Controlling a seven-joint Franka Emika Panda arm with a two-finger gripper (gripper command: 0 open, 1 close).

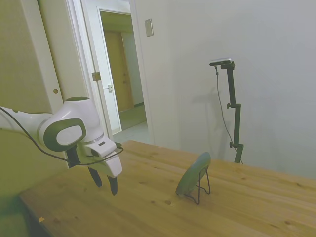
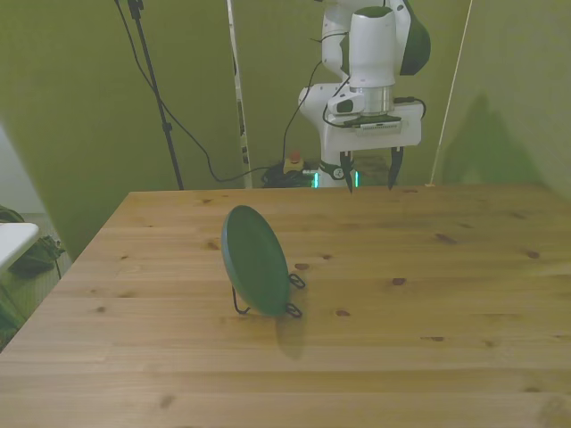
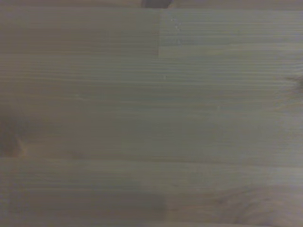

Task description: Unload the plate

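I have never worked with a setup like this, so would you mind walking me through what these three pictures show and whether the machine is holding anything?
The white machine is a robot arm ending in a two-finger gripper. One picture is taken from off to the side of the wooden table, one from across the table facing the robot, and one from a small camera on the arm's wrist, which here shows only blurred wood grain. On the table a small grey-green plate stands nearly on edge, leaning in a thin black wire stand. The gripper hangs above the table near its far edge, well apart from the plate, with its fingers open and nothing between them. So the plate is not yet lifted out of its stand.
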